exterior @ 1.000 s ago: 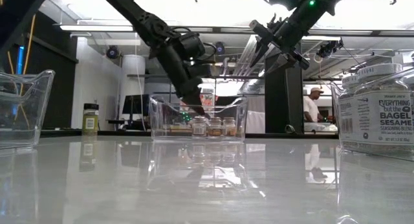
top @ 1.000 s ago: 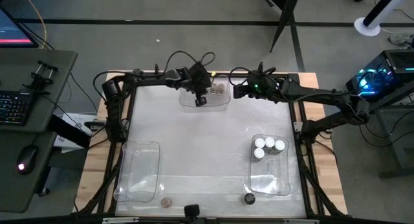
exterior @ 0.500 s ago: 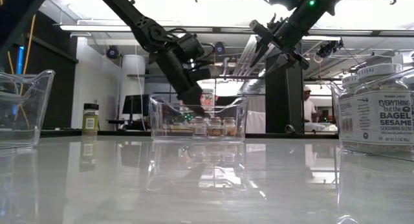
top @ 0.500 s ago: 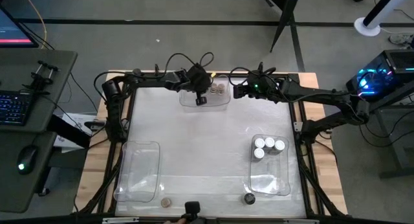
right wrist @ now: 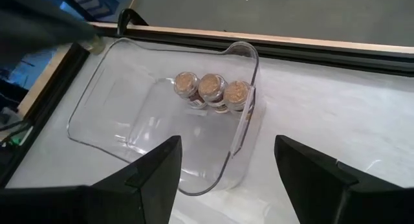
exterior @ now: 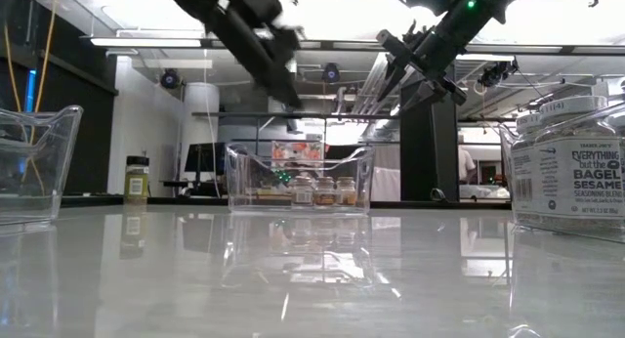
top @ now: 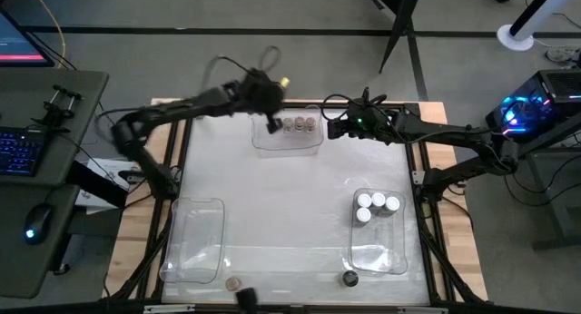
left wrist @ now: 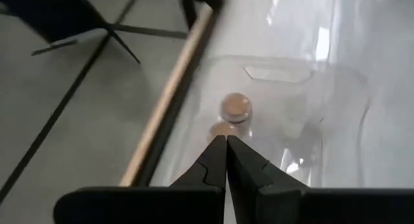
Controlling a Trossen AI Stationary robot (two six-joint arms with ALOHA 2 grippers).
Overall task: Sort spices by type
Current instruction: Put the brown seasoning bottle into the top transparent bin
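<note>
Left end effector (top: 271, 123) shut above glossy white table (top: 272, 196); bright workshop behind.

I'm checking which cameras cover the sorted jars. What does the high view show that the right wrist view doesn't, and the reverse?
Only the high view shows the near bin with four white-lidded jars, the empty bin, two loose jars at the near edge, and the shut left claw.

Only the right wrist view shows the open right claw from close behind.

Both show the far bin holding three brown-lidded jars in a row.
</note>
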